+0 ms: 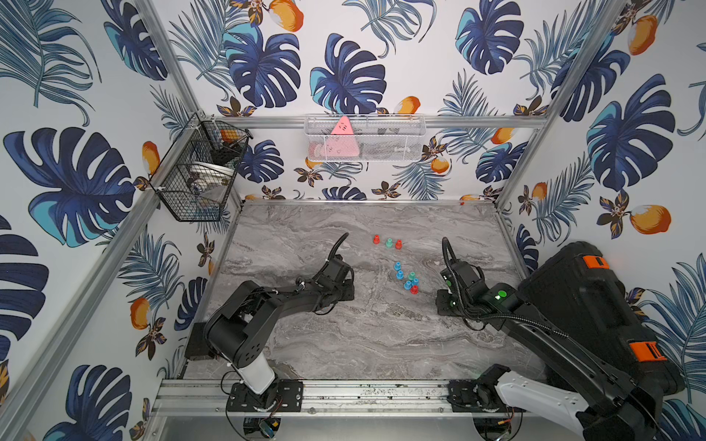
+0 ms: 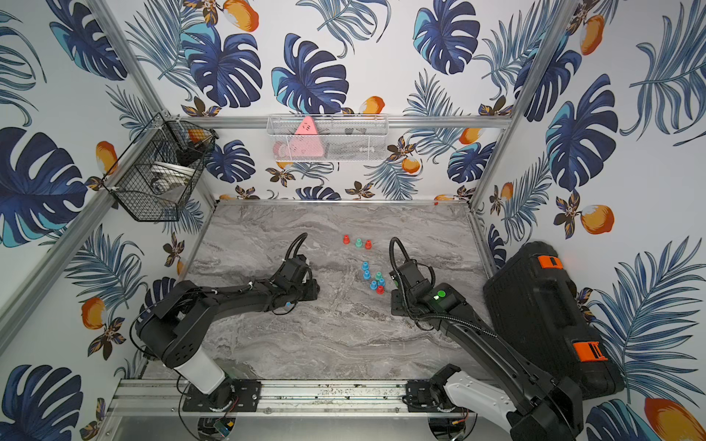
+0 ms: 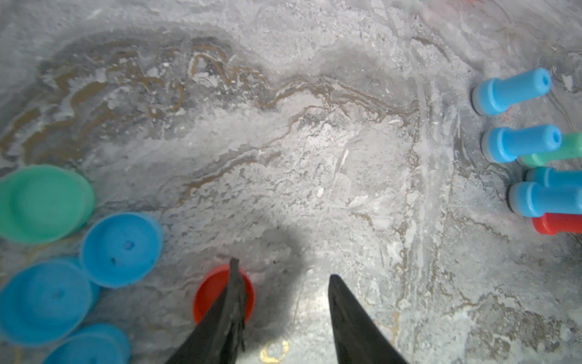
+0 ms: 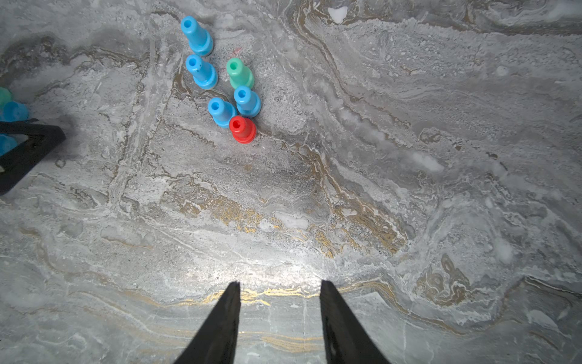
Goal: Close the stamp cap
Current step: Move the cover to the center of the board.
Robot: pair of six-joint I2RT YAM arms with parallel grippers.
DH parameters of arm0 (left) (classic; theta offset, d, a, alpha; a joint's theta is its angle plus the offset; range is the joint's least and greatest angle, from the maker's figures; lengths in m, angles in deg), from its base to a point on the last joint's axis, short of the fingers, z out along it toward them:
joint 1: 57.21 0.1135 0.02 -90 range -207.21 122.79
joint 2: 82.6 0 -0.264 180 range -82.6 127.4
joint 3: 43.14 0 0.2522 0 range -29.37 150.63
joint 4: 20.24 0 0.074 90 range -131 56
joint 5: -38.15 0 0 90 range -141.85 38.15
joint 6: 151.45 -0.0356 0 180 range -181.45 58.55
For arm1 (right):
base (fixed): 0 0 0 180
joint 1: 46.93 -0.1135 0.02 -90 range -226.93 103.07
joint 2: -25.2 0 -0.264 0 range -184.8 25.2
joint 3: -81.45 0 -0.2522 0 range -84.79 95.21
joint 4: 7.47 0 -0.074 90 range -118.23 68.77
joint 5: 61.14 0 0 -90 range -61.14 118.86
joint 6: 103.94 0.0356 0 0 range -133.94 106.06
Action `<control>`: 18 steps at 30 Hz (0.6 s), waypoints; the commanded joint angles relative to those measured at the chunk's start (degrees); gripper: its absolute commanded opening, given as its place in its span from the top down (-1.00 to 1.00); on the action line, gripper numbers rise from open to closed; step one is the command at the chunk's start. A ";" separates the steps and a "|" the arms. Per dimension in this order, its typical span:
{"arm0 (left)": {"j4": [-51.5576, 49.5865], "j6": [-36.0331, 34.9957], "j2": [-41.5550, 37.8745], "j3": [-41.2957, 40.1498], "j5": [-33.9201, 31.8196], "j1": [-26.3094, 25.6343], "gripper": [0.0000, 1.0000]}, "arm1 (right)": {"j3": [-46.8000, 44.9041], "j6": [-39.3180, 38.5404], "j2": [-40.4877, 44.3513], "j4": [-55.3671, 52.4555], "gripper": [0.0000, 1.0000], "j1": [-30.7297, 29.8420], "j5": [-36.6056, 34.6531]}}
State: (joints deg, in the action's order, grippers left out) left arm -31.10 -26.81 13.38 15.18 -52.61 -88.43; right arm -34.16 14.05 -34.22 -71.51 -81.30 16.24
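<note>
left gripper (image 3: 283, 271): jaws partly apart, nothing gripped between them. red cap (image 3: 211, 293) is overlapped by one finger in the left wrist view, contact cannot be told. green cap (image 3: 44, 203) and blue caps (image 3: 121, 249) are grouped near it on the marble surface (image 1: 344, 343), about mid-surface, hidden by the arm in both top views. right gripper (image 4: 278, 285): partly open, empty. stamp cluster (image 1: 400, 274) is stood upright between the two grippers, three more stamps (image 1: 389, 243) nearer the far edge

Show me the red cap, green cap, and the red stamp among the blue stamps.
red cap (image 3: 211, 296): left wrist view, visible half
green cap (image 3: 44, 205): left wrist view, its middle
red stamp (image 4: 242, 130): right wrist view, its body
</note>
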 commanded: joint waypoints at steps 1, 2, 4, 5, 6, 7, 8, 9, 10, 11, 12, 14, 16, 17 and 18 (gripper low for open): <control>-5.28 1.65 0.82 -0.17 0.71 -1.38 0.04 | -0.09 0.26 0.09 1.06 0.10 -0.02 -0.38; -5.23 1.88 1.02 0.00 0.58 -1.95 0.04 | -0.07 0.26 0.09 1.02 0.10 -0.01 -0.34; -5.01 2.25 1.47 0.24 0.20 -3.03 0.04 | -0.09 0.30 0.17 1.06 0.10 -0.07 -0.36; -5.00 2.35 1.81 0.39 0.14 -3.51 0.04 | -0.09 0.30 0.18 1.06 0.10 -0.02 -0.38; -4.93 2.55 2.12 0.57 0.07 -3.90 0.04 | -0.09 0.35 0.26 1.06 0.10 -0.01 -0.33; -4.92 2.72 2.50 0.70 0.05 -4.42 0.04 | -0.09 0.38 0.35 0.99 0.10 -0.05 -0.33; -4.83 2.95 2.83 0.88 -0.16 -4.99 0.04 | -0.09 0.33 0.32 1.01 0.10 0.00 -0.40; -4.72 3.16 3.10 1.01 -0.26 -5.41 0.04 | -0.09 0.40 0.42 1.05 0.10 -0.04 -0.39; -4.59 3.29 3.36 1.22 -0.43 -5.97 0.04 | -0.09 0.40 0.53 1.07 0.10 -0.04 -0.38; -4.59 3.42 3.62 1.48 -0.62 -6.56 0.04 | -0.09 0.39 0.54 1.06 0.09 -0.02 -0.43; -4.57 3.56 3.83 1.63 -0.86 -7.10 0.04 | -0.08 0.37 0.60 1.06 0.10 0.00 -0.45; -4.65 3.99 4.42 2.13 -1.41 -8.24 0.04 | -0.05 0.37 0.61 0.99 0.10 0.00 -0.42; -4.61 4.34 4.95 2.44 -1.81 -9.30 0.04 | -0.09 0.40 0.67 0.98 0.10 -0.02 -0.45; -4.49 4.54 5.24 2.63 -1.95 -9.81 0.04 | -0.12 0.40 0.73 0.98 0.10 0.00 -0.47; -4.41 4.78 5.53 2.81 -2.06 -10.34 0.04 | -0.09 0.36 0.71 1.06 0.10 -0.06 -0.48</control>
State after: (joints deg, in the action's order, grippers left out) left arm -28.17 -24.23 17.62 18.15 -56.69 -97.76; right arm -34.16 14.05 -33.74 -71.49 -81.30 16.24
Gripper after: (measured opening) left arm 0.478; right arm 0.452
